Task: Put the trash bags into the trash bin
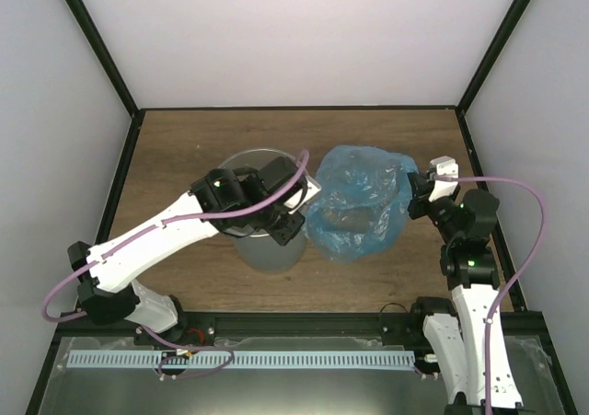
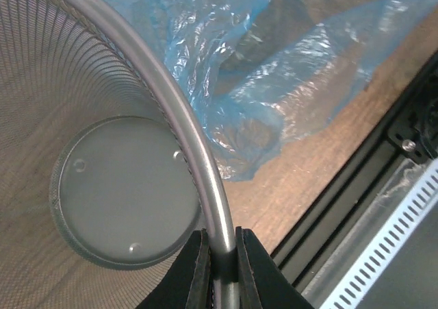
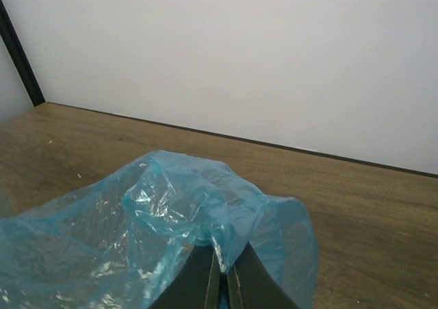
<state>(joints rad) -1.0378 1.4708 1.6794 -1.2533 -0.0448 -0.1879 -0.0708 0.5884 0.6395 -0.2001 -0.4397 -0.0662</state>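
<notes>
Left jaws: clenched on the rim of the trash bin (image 2: 183,120), which stands upright left of centre on the tabletop (image 1: 184,148). Right jaws: clenched on a pinch of the trash bag (image 1: 359,203) at its right edge. The bag lies outside the bin, spreading leftward from those jaws to just beside the rim. Judgement: the bin mouth lies directly left of the right jaws, so the carry must go leftward and over the rim.

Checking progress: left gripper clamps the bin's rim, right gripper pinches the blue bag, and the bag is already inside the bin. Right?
Not inside: the blue bag hangs beside the bin, as the left wrist view shows. The left gripper and right gripper grip as stated.
</notes>
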